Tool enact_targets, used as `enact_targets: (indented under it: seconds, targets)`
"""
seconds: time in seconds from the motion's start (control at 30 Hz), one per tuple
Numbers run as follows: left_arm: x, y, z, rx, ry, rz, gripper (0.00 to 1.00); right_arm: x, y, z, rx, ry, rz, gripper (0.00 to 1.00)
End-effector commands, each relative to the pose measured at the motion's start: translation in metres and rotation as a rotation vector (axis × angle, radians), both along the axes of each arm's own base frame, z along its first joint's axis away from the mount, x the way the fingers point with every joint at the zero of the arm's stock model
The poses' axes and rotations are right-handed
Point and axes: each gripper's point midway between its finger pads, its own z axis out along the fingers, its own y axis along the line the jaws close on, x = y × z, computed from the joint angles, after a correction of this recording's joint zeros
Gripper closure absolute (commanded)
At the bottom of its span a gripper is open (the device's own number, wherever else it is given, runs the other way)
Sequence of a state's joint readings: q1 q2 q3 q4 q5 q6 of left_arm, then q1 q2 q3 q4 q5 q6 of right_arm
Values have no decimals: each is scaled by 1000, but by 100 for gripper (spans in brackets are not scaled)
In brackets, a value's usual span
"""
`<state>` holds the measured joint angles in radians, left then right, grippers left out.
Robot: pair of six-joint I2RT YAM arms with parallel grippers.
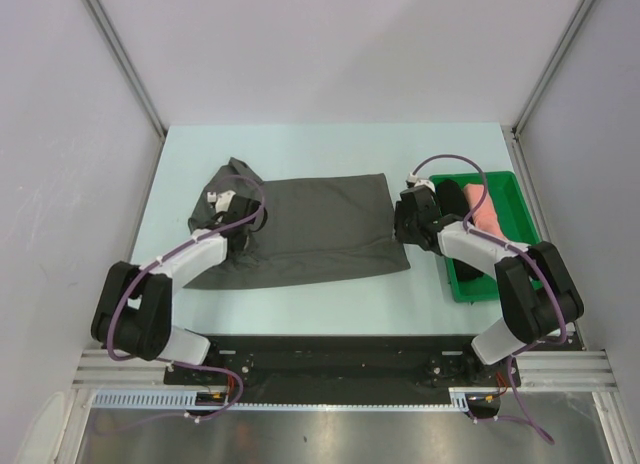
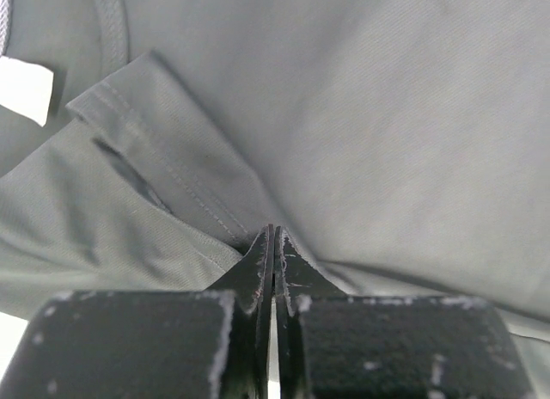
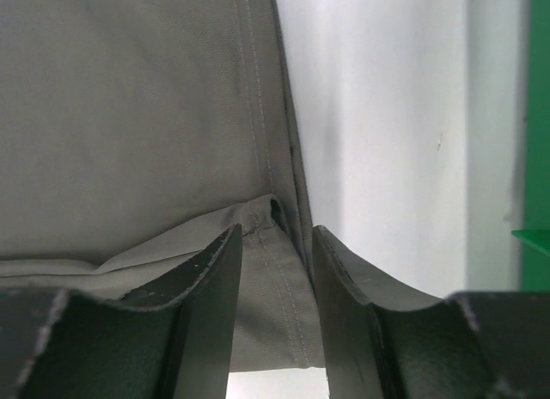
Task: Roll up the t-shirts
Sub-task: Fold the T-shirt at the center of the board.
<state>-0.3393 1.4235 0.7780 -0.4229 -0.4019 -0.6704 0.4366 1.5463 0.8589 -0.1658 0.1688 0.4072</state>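
Where the left gripper [image 2: 273, 244] bites: its two fingers are pressed flat together, and the tips nip a raised fold of the charcoal-grey t-shirt [image 2: 387, 115]; creases in the cloth run in toward the tips.
Just beside that grip: a folded-over edge with a stitched hem runs diagonally up and to the left in the left wrist view, and the white neck label [image 2: 21, 88] shows at that view's left edge.
Right gripper [image 3: 273, 244]: the jaws stand partly apart, one finger on each side of the shirt's stitched right-hand hem; a slightly humped bit of cloth lies in the gap, and the pads are not closed on it.
Beside the right gripper: bare pale table [image 3: 378, 115] lies right of the hem, with a green strip of the tray at the far right of the wrist view.
Charcoal-grey t-shirt, overall: it lies across the middle of the table between the two arms. Its right part is a smooth, flat rectangle. Its left end is bunched and rumpled under the left gripper, with the neck label on top of the heap.
Green plastic tray [image 1: 520, 199]: it sits on the table to the right of the shirt, close to it but apart, and the right arm reaches across its near part.
In the tray: a black roll [image 1: 452, 199] and a salmon-pink roll [image 1: 487, 216] lie side by side lengthwise, the black one nearer the shirt.
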Motion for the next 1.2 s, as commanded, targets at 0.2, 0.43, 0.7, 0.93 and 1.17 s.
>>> enact_targets:
  seconds: [0.2,0.43,0.7,0.93,1.17]
  targets:
    - [35,-22,19,-22,-66,-64,100,20,6,10,20,-51,4,58]
    - [44,-24,20,-9,-68,-63,100,16,8,0,12,-21,4,59]
    - [55,-28,22,-2,-72,-85,100,16,11,0,21,-24,4,72]
    - [55,-27,18,4,-63,-89,100,17,11,2,31,-29,-1,93]
    - [52,-23,21,21,-70,-81,100,21,0,13,25,-54,-39,100]
